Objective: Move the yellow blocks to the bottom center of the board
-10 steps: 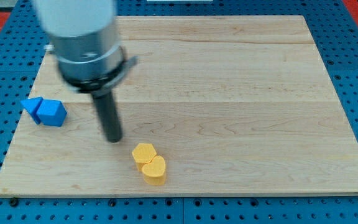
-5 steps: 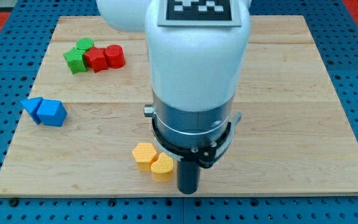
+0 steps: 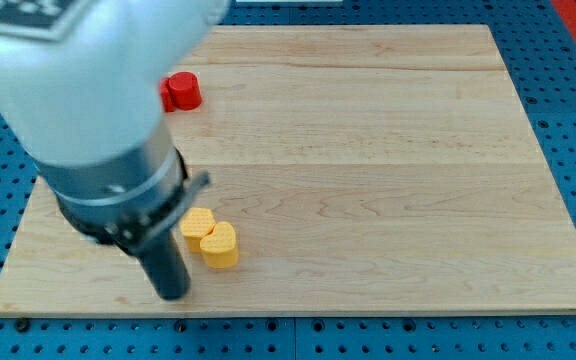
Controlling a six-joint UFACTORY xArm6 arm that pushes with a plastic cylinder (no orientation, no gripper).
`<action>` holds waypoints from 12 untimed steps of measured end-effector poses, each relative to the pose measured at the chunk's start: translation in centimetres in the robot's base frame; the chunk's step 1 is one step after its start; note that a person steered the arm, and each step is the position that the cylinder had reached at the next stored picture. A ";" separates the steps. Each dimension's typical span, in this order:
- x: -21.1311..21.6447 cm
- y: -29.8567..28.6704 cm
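Yellow blocks [image 3: 209, 236] touching, my tip [image 3: 172, 293] just left-below, no gripper visible

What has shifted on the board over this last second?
My tip swung from the yellow blocks' upper left round to their right, then back to their lower left. The two yellow blocks slid toward the view's left, staying pressed together. The red block kept its place. The arm now hides the blue and green blocks, so I cannot tell about them.

A bulky white housing is showing a black-and-white marker patch on top, narrowing into a grey collar, a black ring, then a dark rod ending at my tip [image 3: 172, 295].
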State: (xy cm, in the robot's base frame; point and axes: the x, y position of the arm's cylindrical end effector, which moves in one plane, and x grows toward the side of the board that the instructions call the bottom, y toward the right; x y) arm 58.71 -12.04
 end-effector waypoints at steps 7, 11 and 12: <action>3.1 13.8; -8.6 1.2; -9.0 8.1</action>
